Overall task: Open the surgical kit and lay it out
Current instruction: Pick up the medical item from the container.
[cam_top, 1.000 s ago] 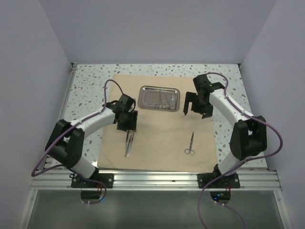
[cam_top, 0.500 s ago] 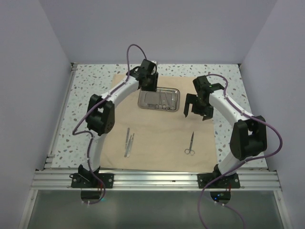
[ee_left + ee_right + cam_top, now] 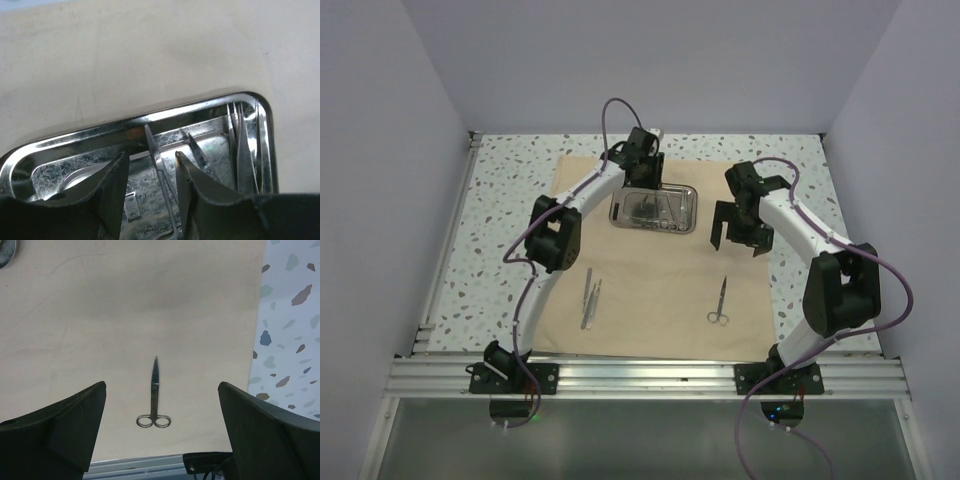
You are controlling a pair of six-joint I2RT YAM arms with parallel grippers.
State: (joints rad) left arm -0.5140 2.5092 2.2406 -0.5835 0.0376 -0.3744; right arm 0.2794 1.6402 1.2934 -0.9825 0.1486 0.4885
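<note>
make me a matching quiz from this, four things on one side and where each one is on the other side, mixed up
1 scissors
2 two slim steel tools
3 left gripper
4 right gripper

a over the steel tray, jaws partly apart
b lying on the cloth, left half
c above the cloth to the right of the tray, jaws wide open
d lying on the cloth, right half

Pairs: 1-d, 2-b, 3-a, 4-c

The left arm (image 3: 582, 195) stretches far forward, elbow raised high; the left tool (image 3: 150, 159) points down, its 2 fingers part-way apart. The right arm (image 3: 798, 232) bends at mid-reach — the right tool (image 3: 161, 386) hangs with fingers spread wide.
</note>
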